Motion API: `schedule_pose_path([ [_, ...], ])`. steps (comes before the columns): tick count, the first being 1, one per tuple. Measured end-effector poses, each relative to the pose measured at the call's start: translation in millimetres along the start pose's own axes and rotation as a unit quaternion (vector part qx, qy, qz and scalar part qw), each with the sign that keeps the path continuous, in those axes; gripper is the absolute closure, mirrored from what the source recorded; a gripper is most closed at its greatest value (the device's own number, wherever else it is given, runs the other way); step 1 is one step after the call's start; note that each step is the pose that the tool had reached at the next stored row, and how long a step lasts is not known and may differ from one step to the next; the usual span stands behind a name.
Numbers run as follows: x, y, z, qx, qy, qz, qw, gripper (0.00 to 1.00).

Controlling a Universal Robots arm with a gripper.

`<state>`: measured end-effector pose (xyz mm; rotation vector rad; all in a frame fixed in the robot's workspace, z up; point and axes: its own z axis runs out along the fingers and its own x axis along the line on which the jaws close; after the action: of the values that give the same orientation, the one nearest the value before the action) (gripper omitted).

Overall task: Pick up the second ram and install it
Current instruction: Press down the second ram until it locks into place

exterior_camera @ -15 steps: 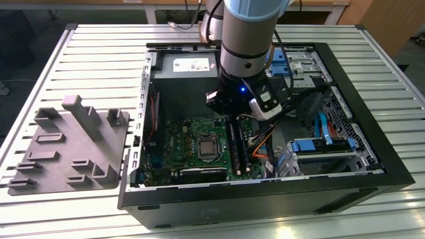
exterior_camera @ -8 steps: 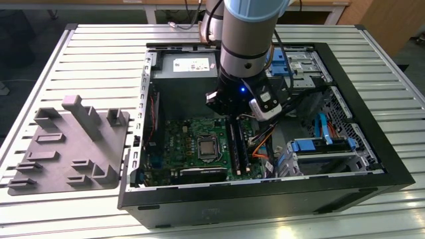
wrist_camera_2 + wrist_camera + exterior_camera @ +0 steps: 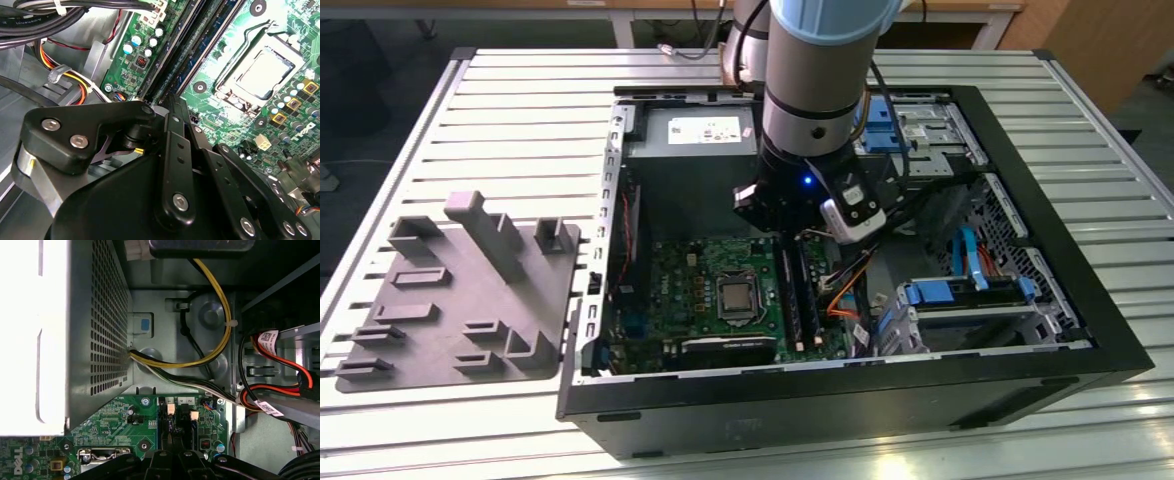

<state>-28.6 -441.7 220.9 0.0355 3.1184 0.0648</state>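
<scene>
Two long dark sticks stand in the black slots of the green motherboard (image 3: 707, 290) inside the open computer case. My gripper (image 3: 781, 232) is low over their far end, by the power supply. In the second wrist view its fingers (image 3: 170, 107) are drawn together at the end of one dark-blue stick, the second ram (image 3: 196, 50), which runs away along its slot. I cannot tell whether the tips press on it, but they do not pinch it. The fingertips (image 3: 170, 447) appear in the first wrist view just short of the slots' end latches (image 3: 171, 410). The second ram (image 3: 790, 290) is also in the exterior view.
A grey holder tray (image 3: 460, 290) lies on the slatted table at the exterior view's left. The power supply (image 3: 700, 130), drive cage (image 3: 974, 295) and loose cables (image 3: 210, 355) crowd the case around the arm. The processor socket (image 3: 262, 75) sits beside the slots.
</scene>
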Motion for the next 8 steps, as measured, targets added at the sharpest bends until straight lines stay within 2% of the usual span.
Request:
schedule_pose_path([
  [8,0.0,-0.1,1.2,0.0001,0.0,0.0,1.0,0.89],
])
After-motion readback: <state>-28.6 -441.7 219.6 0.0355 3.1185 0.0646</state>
